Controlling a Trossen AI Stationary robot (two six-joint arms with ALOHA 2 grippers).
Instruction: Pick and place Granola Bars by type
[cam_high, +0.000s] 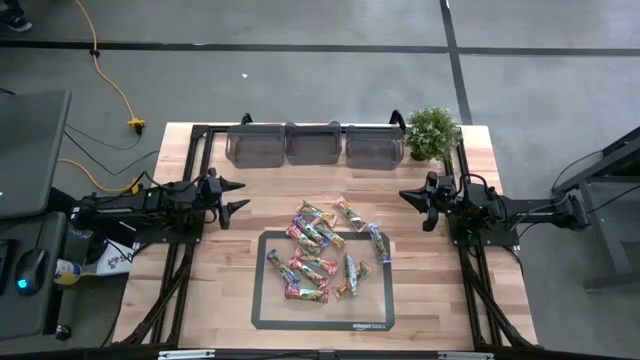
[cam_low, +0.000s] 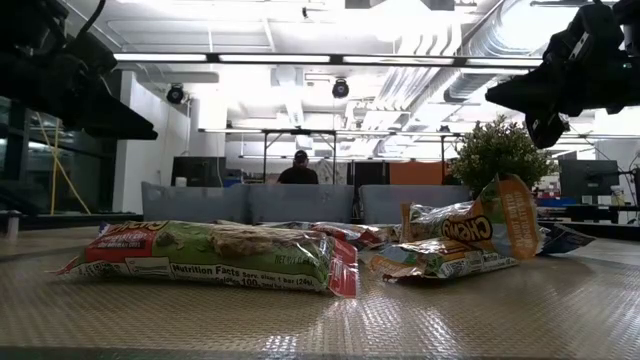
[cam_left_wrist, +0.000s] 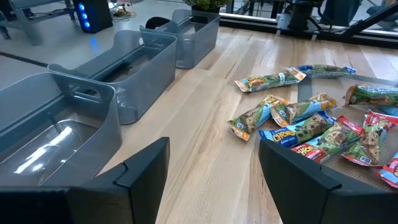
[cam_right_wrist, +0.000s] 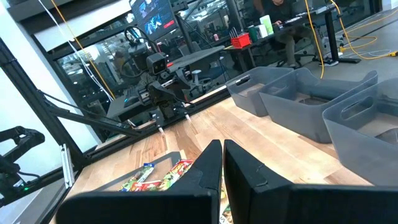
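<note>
Granola bars (cam_high: 325, 250) piled mid-bench, both arms parked either side.
We'd say left gripper (cam_high: 235, 196), jaws apart, sits about as near as right gripper (cam_high: 412, 198), jaws together; bars' long axes point every way.

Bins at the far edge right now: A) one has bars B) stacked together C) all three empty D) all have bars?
C: the three grey bins stand side by side with nothing in them, and the granola bars all lie piled on and around the mat.

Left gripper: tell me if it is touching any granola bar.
Apart. The high view shows the left gripper open over bare wood, a clear gap from the granola bars.
</note>
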